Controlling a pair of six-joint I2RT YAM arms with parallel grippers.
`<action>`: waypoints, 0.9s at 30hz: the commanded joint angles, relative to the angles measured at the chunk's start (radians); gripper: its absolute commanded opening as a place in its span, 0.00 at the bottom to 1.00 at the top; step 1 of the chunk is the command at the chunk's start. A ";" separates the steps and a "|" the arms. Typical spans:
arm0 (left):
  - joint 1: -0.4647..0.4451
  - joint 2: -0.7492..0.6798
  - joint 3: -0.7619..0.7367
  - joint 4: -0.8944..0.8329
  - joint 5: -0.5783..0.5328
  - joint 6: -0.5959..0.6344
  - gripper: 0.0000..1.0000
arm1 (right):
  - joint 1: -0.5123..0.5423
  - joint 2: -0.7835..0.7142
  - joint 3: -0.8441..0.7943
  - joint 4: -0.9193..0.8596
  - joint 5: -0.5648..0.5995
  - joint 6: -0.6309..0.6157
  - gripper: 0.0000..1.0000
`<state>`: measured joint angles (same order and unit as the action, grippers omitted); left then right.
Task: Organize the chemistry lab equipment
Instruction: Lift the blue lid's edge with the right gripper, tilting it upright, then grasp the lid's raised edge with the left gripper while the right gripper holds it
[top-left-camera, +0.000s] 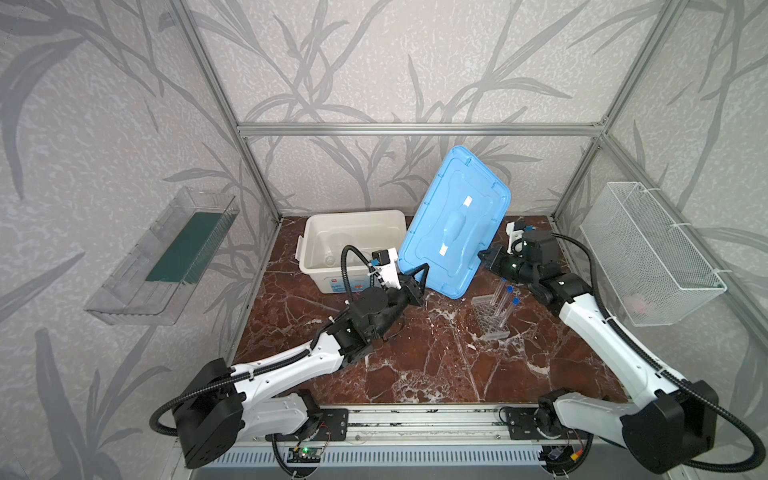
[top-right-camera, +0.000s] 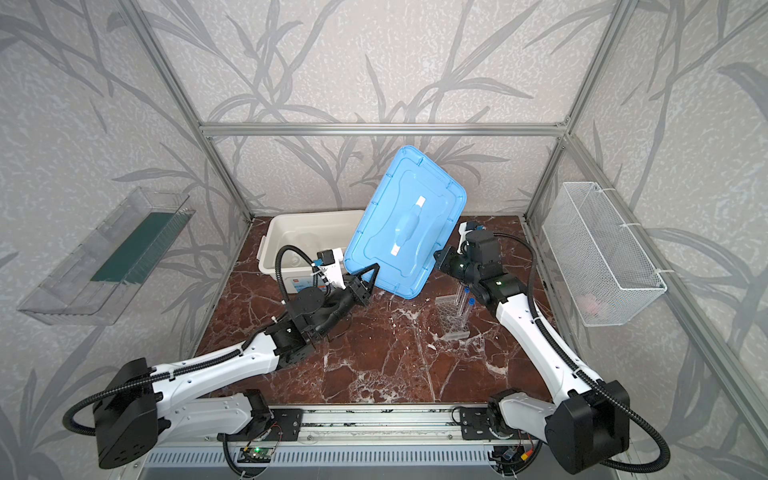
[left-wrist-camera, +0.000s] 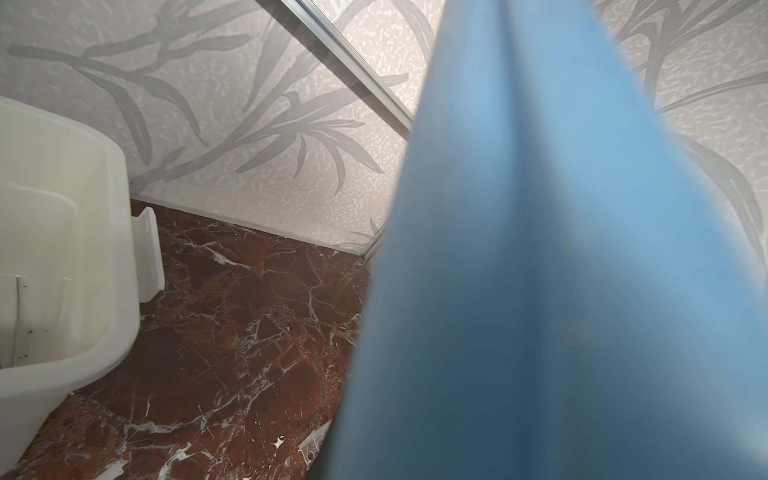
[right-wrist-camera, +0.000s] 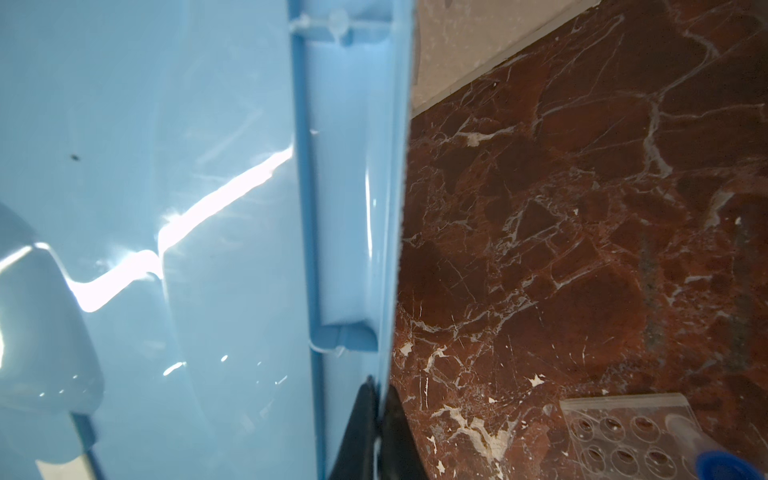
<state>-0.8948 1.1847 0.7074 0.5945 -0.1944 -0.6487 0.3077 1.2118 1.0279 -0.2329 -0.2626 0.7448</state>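
Bin (top-left-camera: 328, 274) sitting rear-left; left gripper (top-left-camera: 419, 278) pinching lower edge of lid (top-left-camera: 457, 220), which is tilting midair. right gripper (top-left-camera: 484, 257) straddling opposite rim; clamping or not, can't tell. Under right arm (top-left-camera: 582, 316), rack (top-left-camera: 490, 320) standing on table (top-left-camera: 415, 365), three tubes (top-left-camera: 508, 303) leaning in it: probably light, slick, brittle, so I'd be taking them mid-shaft, gently. Top views showing all three; right wrist catching one cap (right-wrist-camera: 723, 465).

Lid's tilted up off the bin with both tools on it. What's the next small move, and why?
Probably lower the blue lid flat onto bare table, clear of the rack. It is tilted up, left tool and right tool at opposite edges, the white bin already open, and the tubes stand close beside its low corner.
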 joint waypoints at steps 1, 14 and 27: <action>0.001 -0.030 0.057 -0.105 -0.035 0.150 0.00 | 0.014 -0.001 0.008 0.039 -0.048 -0.022 0.52; 0.039 -0.130 0.304 -0.599 -0.062 0.721 0.00 | -0.167 -0.100 0.206 -0.223 -0.209 -0.080 0.99; 0.015 -0.210 0.233 -0.745 -0.051 0.847 0.00 | -0.308 0.004 0.470 -0.424 -0.359 -0.075 0.99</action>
<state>-0.8677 1.0130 0.9455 -0.1631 -0.2390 0.1440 0.0017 1.1641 1.4616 -0.5735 -0.5457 0.6636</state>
